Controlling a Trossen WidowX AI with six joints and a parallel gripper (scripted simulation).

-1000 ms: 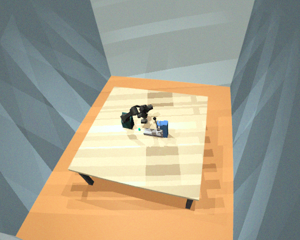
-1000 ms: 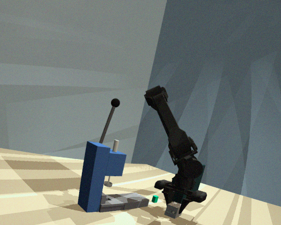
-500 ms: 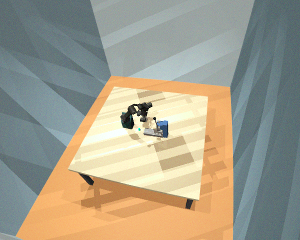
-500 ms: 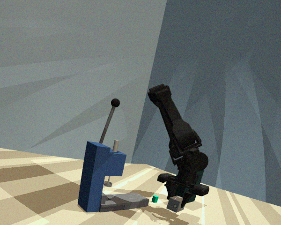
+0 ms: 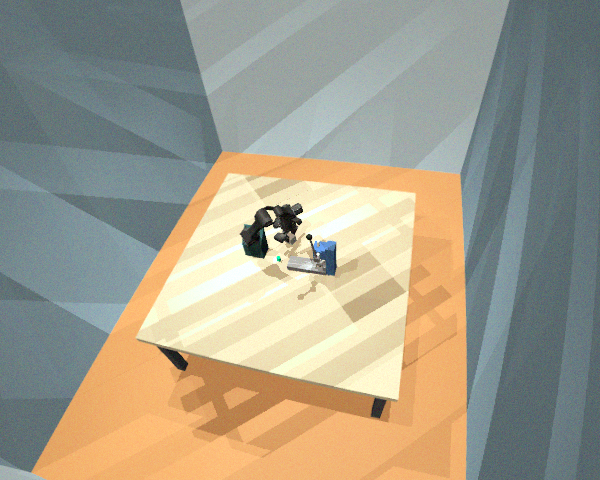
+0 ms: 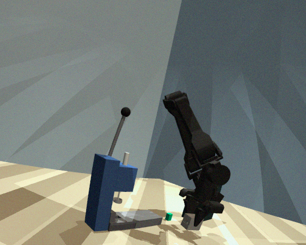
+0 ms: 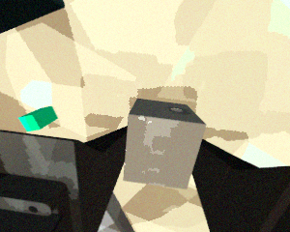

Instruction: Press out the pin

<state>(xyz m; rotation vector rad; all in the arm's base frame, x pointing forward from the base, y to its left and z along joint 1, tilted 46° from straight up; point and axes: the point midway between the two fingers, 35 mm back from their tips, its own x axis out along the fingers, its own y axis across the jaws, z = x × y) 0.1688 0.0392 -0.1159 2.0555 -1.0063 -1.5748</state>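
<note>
- Taken from the tabletop's (image 5: pixel 269 330) (image 6: pixel 50 184) (image 7: pixel 232 87) near edge in the top view, the grey press bed (image 5: pixel 303 264) (image 6: pixel 148 218) comes first, its free end toward the left edge.
- A small green cube (image 5: pixel 278 258) (image 6: pixel 169 216) (image 7: pixel 38 119) sits just beyond that end, on the side toward the left edge.
- The blue press frame (image 5: pixel 331 258) (image 6: pixel 99 193) stands at the bed's other end, toward the right edge. The punch (image 6: pixel 118 198) hangs above the bed, apart from it, and the lever (image 5: pixel 315 255) (image 6: pixel 117 136) points up, slanted.
- Farther back, the block (image 5: pixel 292 240) (image 6: pixel 188 220) (image 7: pixel 161 152) is off the bed, between the press and the arm's base; whether it touches the tabletop cannot be told.
- The hand (image 5: pixel 288 239) (image 6: pixel 191 220) (image 7: pixel 159 134) is clamped on the block, a finger at either side.
- The arm (image 5: pixel 263 218) (image 6: pixel 191 126) arches from its dark base (image 5: pixel 255 249), nearer the left edge than the right, toward the block.
</note>
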